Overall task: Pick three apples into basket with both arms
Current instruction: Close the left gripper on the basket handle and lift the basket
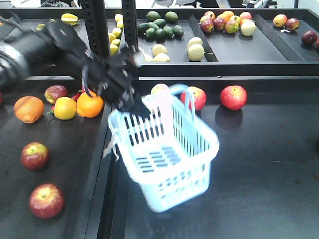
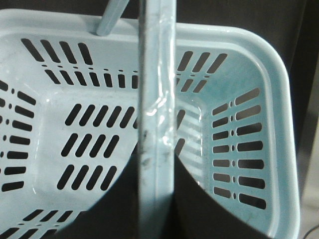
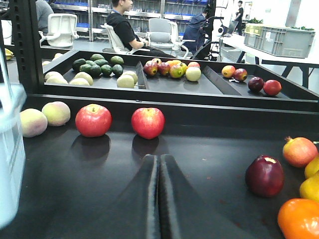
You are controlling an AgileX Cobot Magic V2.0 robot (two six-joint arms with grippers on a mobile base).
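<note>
In front I see my left gripper (image 1: 131,103) holding the basket (image 1: 169,159) tilted over the table (image 1: 269,189), apples (image 1: 46,200) beside it; only its wrist view shows the handle (image 2: 157,124) pinched in its jaws. My right gripper (image 3: 159,199), seen only from its own wrist, is clenched on nothing

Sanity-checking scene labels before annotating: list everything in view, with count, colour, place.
basket: one, pale blue, empty, lifted and tilted mid-frame.
oranges: two, far left, a yellow fruit between them.
red apples: five on the table; two near left, one behind the oranges, two behind the basket.
green fruits: dark cluster, upper tray.
pale yellow fruits: several, upper tray.
mixed fruit: red-yellow pile, upper tray.
left gripper: black, shut on the basket handle.
right gripper: black, shut, low over the table.
</note>
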